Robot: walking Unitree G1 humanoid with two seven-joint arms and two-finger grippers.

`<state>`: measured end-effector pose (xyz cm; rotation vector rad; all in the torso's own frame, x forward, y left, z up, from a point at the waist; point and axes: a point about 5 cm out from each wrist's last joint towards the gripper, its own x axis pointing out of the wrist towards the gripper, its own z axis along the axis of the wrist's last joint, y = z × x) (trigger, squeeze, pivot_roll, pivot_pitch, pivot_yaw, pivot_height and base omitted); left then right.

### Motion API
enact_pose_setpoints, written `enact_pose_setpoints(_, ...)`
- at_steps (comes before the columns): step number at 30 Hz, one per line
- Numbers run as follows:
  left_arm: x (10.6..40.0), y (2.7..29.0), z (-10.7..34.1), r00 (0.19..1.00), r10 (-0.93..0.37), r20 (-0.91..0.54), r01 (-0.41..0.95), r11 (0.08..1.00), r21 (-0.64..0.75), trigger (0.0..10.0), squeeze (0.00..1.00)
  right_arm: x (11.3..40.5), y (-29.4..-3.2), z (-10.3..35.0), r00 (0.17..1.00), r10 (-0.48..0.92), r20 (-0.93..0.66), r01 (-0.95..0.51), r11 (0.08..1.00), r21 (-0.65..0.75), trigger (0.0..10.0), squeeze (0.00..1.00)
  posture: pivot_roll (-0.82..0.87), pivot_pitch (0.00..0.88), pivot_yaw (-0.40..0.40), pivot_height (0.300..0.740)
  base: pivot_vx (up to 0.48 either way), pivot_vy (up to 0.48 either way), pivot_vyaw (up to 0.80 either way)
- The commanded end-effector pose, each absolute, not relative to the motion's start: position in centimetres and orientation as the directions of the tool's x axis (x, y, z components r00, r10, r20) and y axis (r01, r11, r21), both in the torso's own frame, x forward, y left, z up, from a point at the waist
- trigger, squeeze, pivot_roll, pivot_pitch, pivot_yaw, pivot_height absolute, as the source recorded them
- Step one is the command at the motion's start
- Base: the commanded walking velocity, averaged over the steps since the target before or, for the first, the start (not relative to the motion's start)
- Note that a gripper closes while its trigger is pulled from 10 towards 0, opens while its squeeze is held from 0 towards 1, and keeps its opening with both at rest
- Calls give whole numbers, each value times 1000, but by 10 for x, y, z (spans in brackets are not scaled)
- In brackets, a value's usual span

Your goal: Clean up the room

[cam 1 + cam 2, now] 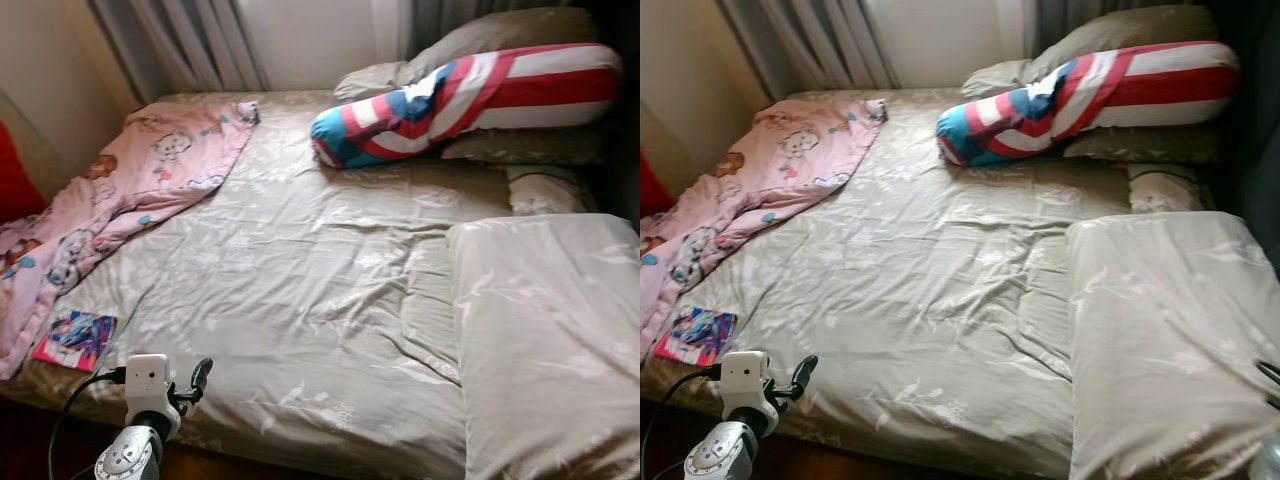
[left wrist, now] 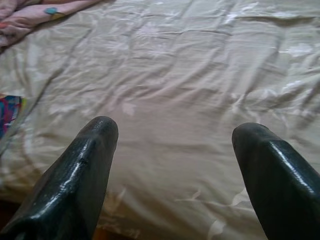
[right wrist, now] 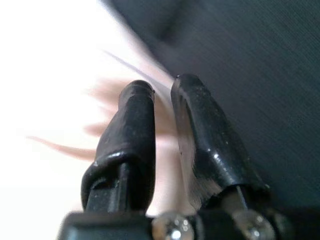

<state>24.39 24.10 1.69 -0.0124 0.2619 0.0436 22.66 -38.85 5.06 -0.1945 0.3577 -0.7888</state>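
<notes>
While the left gripper (image 2: 175, 132) hovers wide open over the bed's (image 1: 300, 290) foot, a colorful book (image 1: 75, 340) lies just beside it, near a pink blanket (image 1: 140, 180).

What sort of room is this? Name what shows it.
A bedroom, most likely: a wide bed under a crumpled beige floral cover, a pink cartoon-print blanket along its left side, and a long red, white and blue striped bolster pillow at its head.
</notes>
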Motion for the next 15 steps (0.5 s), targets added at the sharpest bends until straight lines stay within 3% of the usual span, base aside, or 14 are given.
enact_pose_setpoints(1, 244, 241, 14, 963, 51, -266, -55, 999, -5, 10000, 0, 243, -365, 46, 752, -614, -241, 554, 786, -274, 10000, 0, -87, 113, 95, 740, 0, 0, 0)
enact_pose_setpoints(2, 246, 239, 14, 963, 51, -264, -56, 998, -11, 10000, 0, 250, -353, 43, 791, -558, -252, 500, 826, -260, 10000, 0, -88, 106, 89, 740, 0, 0, 0)
enact_pose_setpoints(11, 253, 233, 10, 960, 79, -268, -98, 993, -58, 10000, 0, 263, -303, 19, 869, -361, -339, 315, 931, -183, 10000, 0, -98, 59, 59, 740, 0, 0, 0)
enact_pose_setpoints(15, 247, 238, -3, 937, 127, -325, -164, 983, -87, 10000, 0, 260, -259, -6, 890, -191, -415, 179, 982, -68, 10000, 0, -99, 36, 52, 740, 0, 0, 0)
